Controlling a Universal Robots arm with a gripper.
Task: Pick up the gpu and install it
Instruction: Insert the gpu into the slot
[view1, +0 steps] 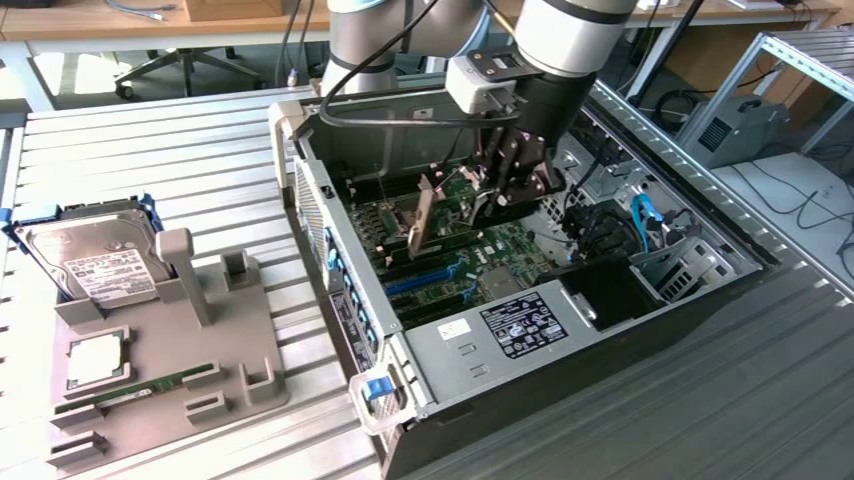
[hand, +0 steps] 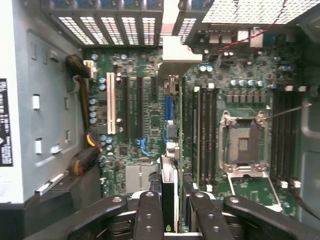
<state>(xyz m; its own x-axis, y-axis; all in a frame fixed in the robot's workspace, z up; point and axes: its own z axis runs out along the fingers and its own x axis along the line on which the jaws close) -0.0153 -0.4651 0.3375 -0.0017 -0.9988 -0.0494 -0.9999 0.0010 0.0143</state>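
Note:
The gpu (view1: 420, 215) stands on edge inside the open computer case (view1: 441, 345), just over the green motherboard (view1: 514, 250). My gripper (view1: 514, 180) reaches down into the case and is shut on the card. In the wrist view the gpu (hand: 170, 185) runs edge-on between my black fingers (hand: 150, 215), and its silvery bracket (hand: 175, 52) is still short of the case's rear slot openings. The card lies in line with the blue slot (hand: 169, 107). I cannot tell whether it touches the slot.
A grey fixture (view1: 227, 330) at the exterior view's left holds a hard drive (view1: 94, 260) and a green memory stick (view1: 147, 385). The case walls, black cables (view1: 601, 225), the processor socket (hand: 242, 145) and a white slot (hand: 111, 107) crowd around my gripper.

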